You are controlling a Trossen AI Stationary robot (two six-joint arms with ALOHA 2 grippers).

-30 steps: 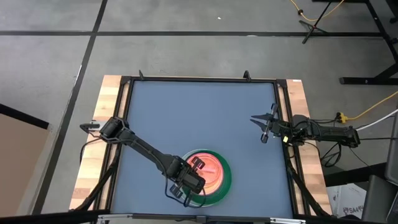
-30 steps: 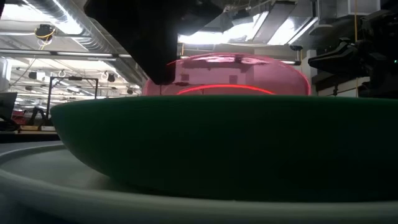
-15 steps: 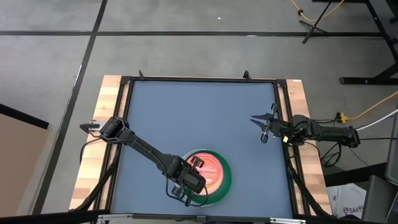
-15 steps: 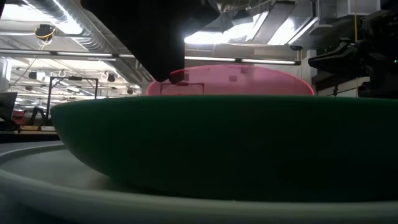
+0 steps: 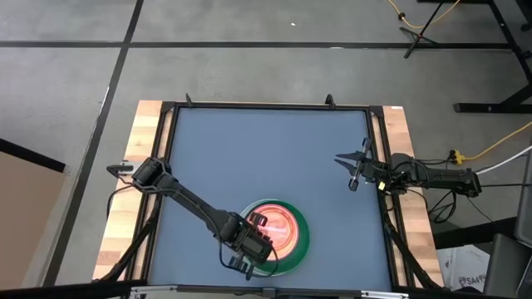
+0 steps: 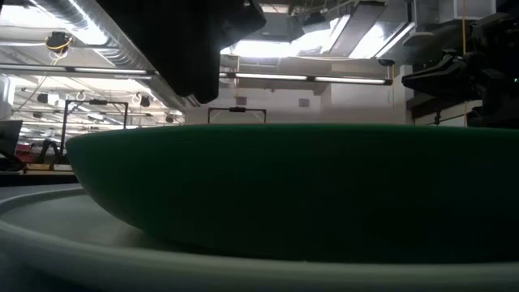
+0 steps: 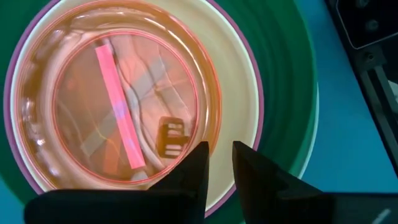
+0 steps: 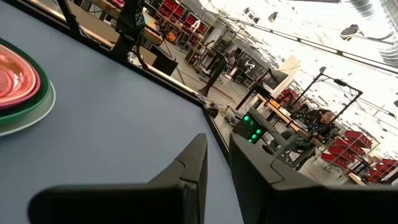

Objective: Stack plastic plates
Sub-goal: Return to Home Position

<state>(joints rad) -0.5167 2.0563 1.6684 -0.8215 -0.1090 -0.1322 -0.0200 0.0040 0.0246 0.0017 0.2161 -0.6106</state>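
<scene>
The plates sit nested in one stack (image 5: 281, 234) near the table's near edge. A white plate (image 6: 49, 235) lies on the table and carries the dark green plate (image 7: 286, 74). Inside that come a pink rim (image 7: 258, 124), a cream plate (image 7: 239, 93) and a translucent pinkish-orange top plate (image 7: 124, 99). My left gripper (image 7: 219, 163) hovers over the stack's near-left rim (image 5: 254, 231), fingers a narrow gap apart, with only cream plate showing between them. My right gripper (image 8: 217, 155) waits at the table's right edge (image 5: 351, 170), its fingers also slightly apart.
The blue mat (image 5: 266, 158) stretches bare from the stack to the far edge. A black frame rail (image 5: 378, 166) and wooden side strips (image 5: 125, 216) border the table. In the low view the dark green plate's wall (image 6: 292, 186) hides everything inside it.
The translucent pink plate stood tilted above the dark green plate's rim below my left gripper. It has sunk flat into the stack, out of the low view's sight. My left gripper has drawn back a little toward the near-left corner.
</scene>
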